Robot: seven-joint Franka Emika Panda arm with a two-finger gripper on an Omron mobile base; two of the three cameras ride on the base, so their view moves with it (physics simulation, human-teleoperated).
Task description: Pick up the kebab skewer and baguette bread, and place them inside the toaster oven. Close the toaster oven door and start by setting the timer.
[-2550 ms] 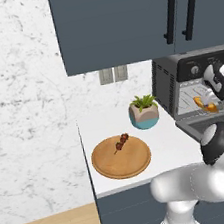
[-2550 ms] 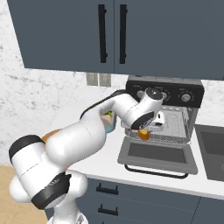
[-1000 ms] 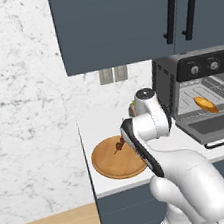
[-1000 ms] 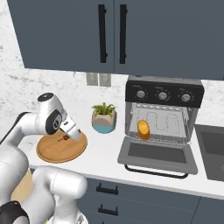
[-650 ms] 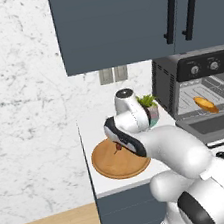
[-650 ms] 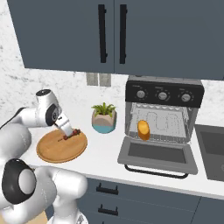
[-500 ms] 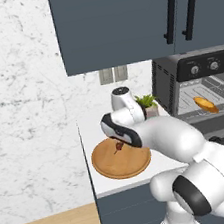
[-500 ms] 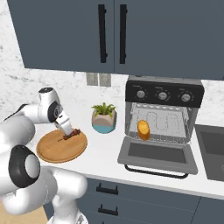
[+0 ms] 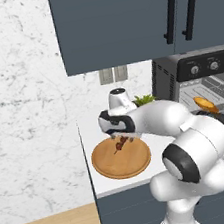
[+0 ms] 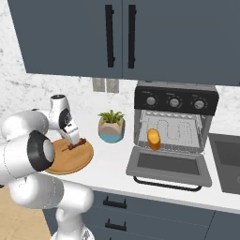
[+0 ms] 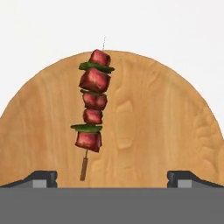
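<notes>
The kebab skewer [image 11: 92,109], dark red meat chunks with green bits on a thin stick, lies on a round wooden board [image 11: 148,127]. My gripper [image 11: 112,178] hovers just above it, open, with one fingertip [image 11: 42,177] on either side and nothing between them. In the base views the gripper [image 9: 122,136] [image 10: 74,138] hangs over the skewer [image 9: 120,145] [image 10: 78,144] on the board [image 9: 122,160] [image 10: 70,159]. The golden baguette bread [image 10: 153,138] [image 9: 205,104] rests on the rack inside the toaster oven [image 10: 176,101]. The toaster oven door [image 10: 165,164] is folded down, open.
A small potted plant [image 10: 111,126] [image 9: 143,99] stands between the board and the oven. Dark wall cabinets [image 10: 122,37] hang overhead. A sink [image 10: 228,161] lies right of the oven. The counter's left end sits just beyond the board.
The baguette has been left in the oven, and the arm has swung left to the board. Over the last second the open gripper has settled lower over the skewer.
</notes>
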